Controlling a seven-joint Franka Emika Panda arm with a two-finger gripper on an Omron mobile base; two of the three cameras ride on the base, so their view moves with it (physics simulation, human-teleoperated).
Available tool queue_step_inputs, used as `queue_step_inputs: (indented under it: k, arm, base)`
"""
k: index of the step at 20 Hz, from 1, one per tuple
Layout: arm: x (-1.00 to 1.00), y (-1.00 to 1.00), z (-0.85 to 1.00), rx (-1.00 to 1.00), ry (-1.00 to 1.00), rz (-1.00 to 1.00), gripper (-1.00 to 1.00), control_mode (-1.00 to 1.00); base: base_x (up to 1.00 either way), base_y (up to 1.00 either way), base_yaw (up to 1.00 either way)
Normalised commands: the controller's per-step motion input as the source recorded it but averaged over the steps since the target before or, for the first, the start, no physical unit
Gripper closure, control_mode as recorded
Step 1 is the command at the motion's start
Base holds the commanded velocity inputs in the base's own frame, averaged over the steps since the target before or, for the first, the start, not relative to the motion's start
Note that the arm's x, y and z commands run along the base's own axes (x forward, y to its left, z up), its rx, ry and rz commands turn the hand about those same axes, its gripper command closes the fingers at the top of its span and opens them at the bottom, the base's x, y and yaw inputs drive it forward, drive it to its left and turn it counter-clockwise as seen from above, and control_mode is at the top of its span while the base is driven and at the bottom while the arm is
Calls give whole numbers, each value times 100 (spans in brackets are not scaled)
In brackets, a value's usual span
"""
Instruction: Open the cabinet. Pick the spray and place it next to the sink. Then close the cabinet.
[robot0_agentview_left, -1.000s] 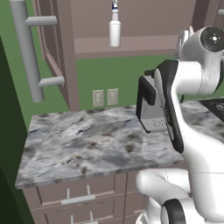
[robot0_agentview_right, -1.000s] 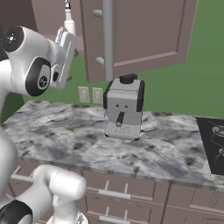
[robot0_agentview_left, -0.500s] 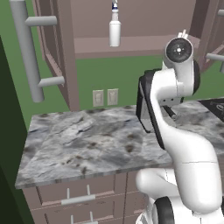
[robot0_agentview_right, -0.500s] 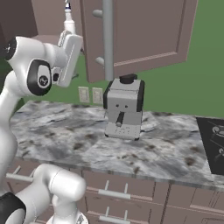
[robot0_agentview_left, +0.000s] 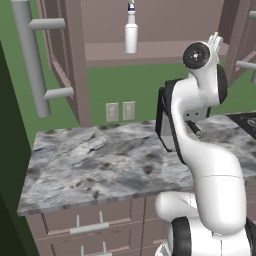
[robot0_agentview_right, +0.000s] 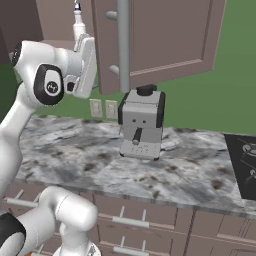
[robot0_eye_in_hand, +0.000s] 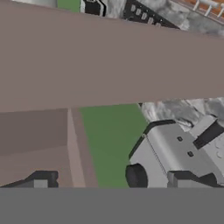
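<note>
While the cabinet stood open: the white arm was raised in front of it, above the counter.

Cabinet (robot0_agentview_left: 150, 30): mauve-brown wall cabinet; both doors swung out; left door (robot0_agentview_left: 62, 60) seen edge-on in the left base view, with a long grey bar handle (robot0_agentview_left: 31, 55); right door (robot0_agentview_right: 160, 40) broad and near the camera in the right base view, with its own grey bar handle (robot0_agentview_right: 123, 45).

Spray (robot0_agentview_left: 131, 31): small white bottle with a blue-tipped head; upright on the cabinet's shelf, near the shelf's front edge; in the right base view its top (robot0_agentview_right: 78, 19) showed just above the hand.

Gripper (robot0_eye_in_hand: 109, 180): dark fingertips (robot0_eye_in_hand: 41, 180) at the bottom of the hand view stood wide apart, with nothing between them; the hand was level with the cabinet's lower edge, below the spray and not touching it.

Hand view: looked past the cabinet's open right door to the green wall (robot0_eye_in_hand: 109, 144) and the coffee machine.

Coffee machine (robot0_agentview_right: 141, 122): grey and black; standing on the counter under the right door.

Counter (robot0_agentview_left: 110, 165): grey marbled stone; drawers (robot0_agentview_right: 130, 220) with small handles below it.

Wall outlets (robot0_agentview_left: 120, 111): two white plates on the green wall, under the cabinet.
</note>
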Motion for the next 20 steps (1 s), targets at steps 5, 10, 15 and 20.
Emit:
queue_step_inputs:
  k: [5, 10, 15, 20]
  arm:
    - [-2, -22, 8, 2, 0, -7, -100, -100]
    - [-15, -25, 7, 3, -1, -2, -100, -100]
    - [-44, -33, 8, 5, -1, -9, -100, -100]
    - [-55, -42, 8, 7, -1, -12, -100, -100]
  base:
    - [0, 0, 0]
    - [0, 0, 0]
    - [0, 0, 0]
    - [0, 0, 0]
